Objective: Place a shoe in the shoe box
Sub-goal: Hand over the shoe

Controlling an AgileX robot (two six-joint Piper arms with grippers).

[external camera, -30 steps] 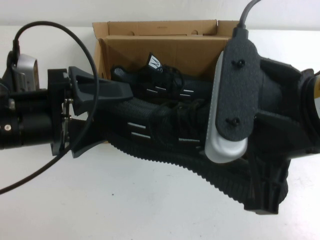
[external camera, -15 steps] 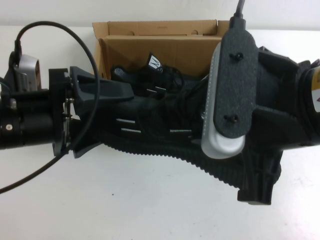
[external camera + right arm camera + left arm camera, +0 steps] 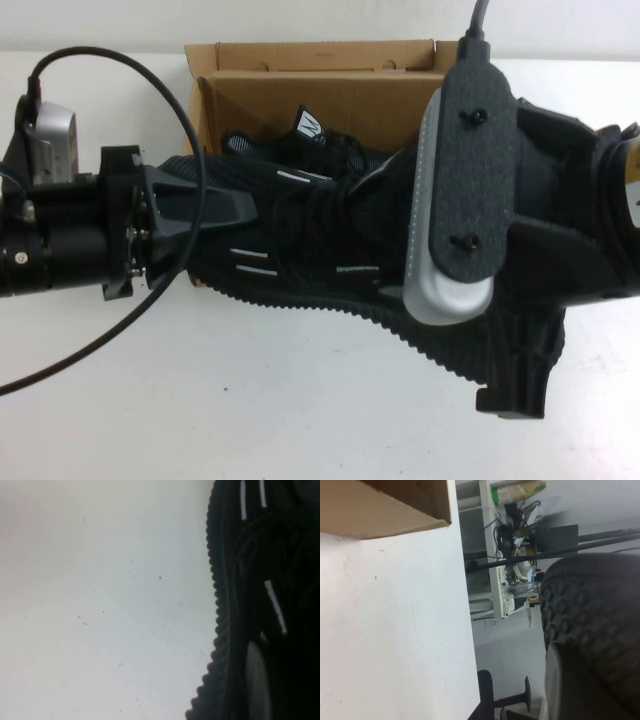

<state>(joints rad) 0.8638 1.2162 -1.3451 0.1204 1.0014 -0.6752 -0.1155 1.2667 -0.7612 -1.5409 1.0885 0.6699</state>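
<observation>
I hold the shoe [image 3: 300,270] between my two arms, lifted over the front edge of the shoe box [image 3: 330,85], its black upper turned toward the camera and the short white dashes on its side showing. My left gripper [image 3: 215,205] comes in from the left, its dark fingers reaching onto the toe end of the shoe; they lie against the black mesh, but I cannot tell how far apart they stand. My right gripper [image 3: 520,370] sits at the heel end on the right, mostly hidden behind my own wrist camera housing, so I cannot tell its opening either. The box stands open on the white table [image 3: 250,400], flap lid raised at the far side, and a second black shoe [image 3: 310,140] with a white logo on its tongue lies inside it. From my left wrist, the textured sole [image 3: 592,625] fills one side, with a corner of the cardboard beyond. From my right wrist, the ribbed edge runs beside bare table.
</observation>
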